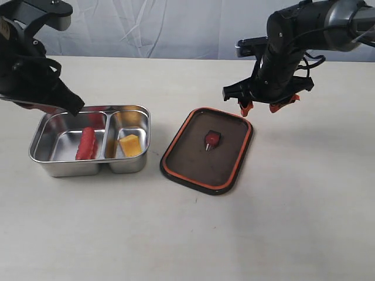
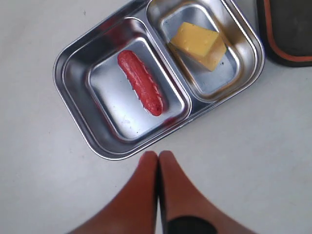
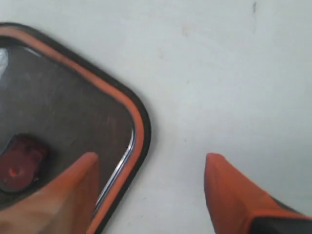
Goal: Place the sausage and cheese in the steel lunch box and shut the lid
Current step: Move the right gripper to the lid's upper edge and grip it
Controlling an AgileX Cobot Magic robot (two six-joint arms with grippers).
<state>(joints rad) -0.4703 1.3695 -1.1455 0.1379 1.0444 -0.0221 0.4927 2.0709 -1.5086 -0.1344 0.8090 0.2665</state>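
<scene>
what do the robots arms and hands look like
Both arms are black with grey upper segments; the right arm carries looped black cables. The left hand and right hand have tapered orange-red fingers on black bases.

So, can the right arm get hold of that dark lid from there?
Probably yes: the right gripper hangs open above a corner of the lid, straddling its rim, with nothing in the way.

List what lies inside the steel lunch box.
The sausage lies in the larger compartment, the cheese in the smaller. The steel lunch box is uncovered; only the floor under each piece is hidden.
</scene>
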